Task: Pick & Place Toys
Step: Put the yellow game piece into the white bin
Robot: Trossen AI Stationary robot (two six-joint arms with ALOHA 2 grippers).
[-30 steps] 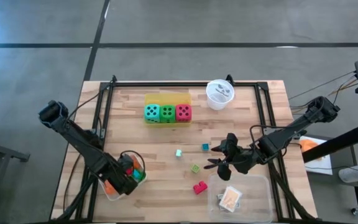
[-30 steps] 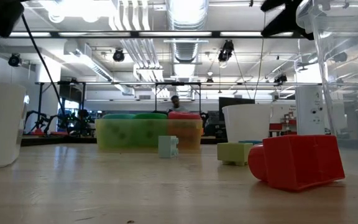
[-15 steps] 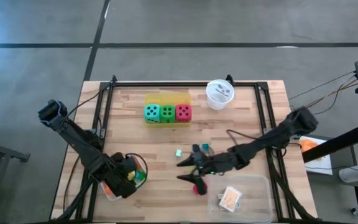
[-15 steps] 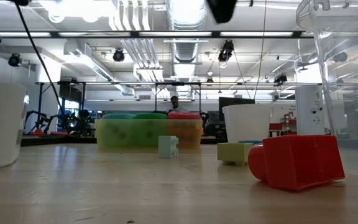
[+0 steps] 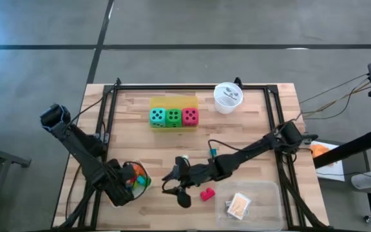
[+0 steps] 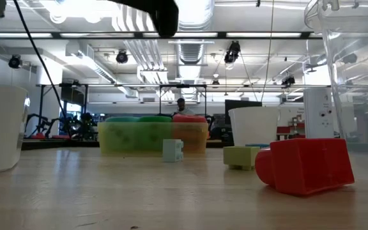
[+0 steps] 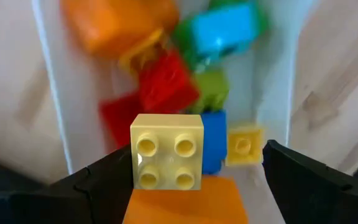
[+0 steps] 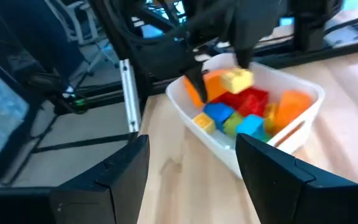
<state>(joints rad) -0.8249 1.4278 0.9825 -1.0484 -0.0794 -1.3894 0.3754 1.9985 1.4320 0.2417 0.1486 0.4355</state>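
The left gripper (image 7: 179,171), spread, hovers over the white tray (image 5: 116,198) at the surface's front-left corner. A pale yellow block (image 7: 167,151) sits between its fingers. The right gripper (image 5: 178,187), spread and empty, hangs mid-surface near the red block (image 5: 207,194).

A robotics lab or workshop — bare ducts (image 6: 193,25) and strip lights (image 6: 133,25) run along an open ceiling, more rigs and monitors (image 6: 243,108) stand behind, and the wooden table (image 5: 140,138) sits on grey concrete floor (image 5: 44,71) — cables trailing off.

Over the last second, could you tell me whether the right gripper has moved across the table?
Yes. In the high view the right gripper has swept leftward, from beside the clear tray past the red block, toward the white bin.
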